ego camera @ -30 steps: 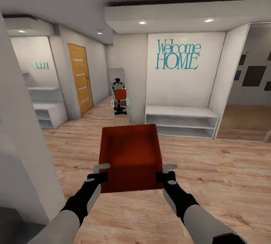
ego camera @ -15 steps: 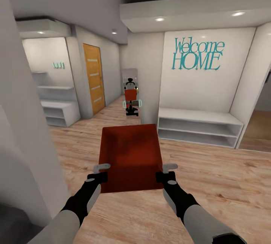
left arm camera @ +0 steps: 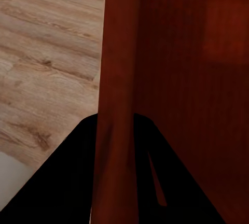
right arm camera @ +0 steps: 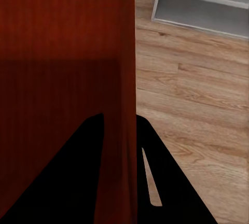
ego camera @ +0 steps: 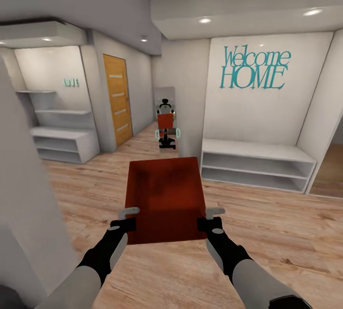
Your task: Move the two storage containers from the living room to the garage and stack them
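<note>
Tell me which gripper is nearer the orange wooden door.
Left. The left gripper clamps the storage container's left wall, on the side where the orange wooden door stands ahead. The right gripper clamps the opposite wall, farther from the door.

We see one storage container, an orange-red rectangular bin, lidless, open side up, held level above the light wood-plank floor, long axis pointing away from us. Low straight walls, finely ribbed inside, interior looks empty. Left gripper clamps its left wall near the near corner, right gripper clamps the right wall likewise; in both wrist views a wall sits between the two dark fingers.
</note>
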